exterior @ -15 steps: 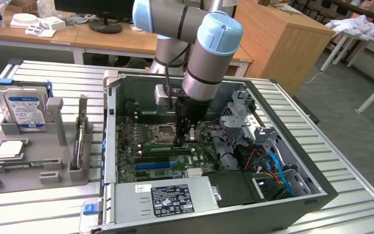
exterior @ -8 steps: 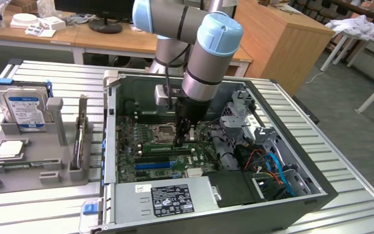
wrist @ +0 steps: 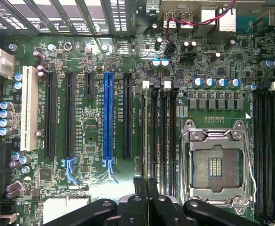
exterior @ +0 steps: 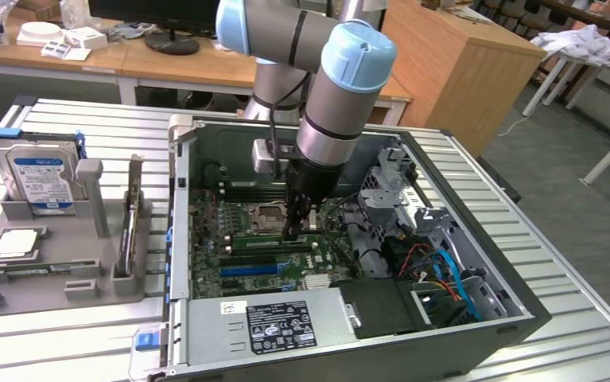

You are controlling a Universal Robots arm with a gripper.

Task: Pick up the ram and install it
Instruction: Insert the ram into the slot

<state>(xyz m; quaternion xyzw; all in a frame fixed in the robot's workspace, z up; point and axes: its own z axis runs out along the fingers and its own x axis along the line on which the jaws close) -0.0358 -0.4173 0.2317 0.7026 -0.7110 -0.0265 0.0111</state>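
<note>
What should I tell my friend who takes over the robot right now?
Gripper: jaws shut, low inside the computer case, over the motherboard's memory slots beside the open CPU socket.
Ram: it looks pinched between the jaws.
Done: the arm is at the slots.
Left: the ram looks at least partly in a slot as far as I can tell, but whether it is fully seated cannot be told.
</note>
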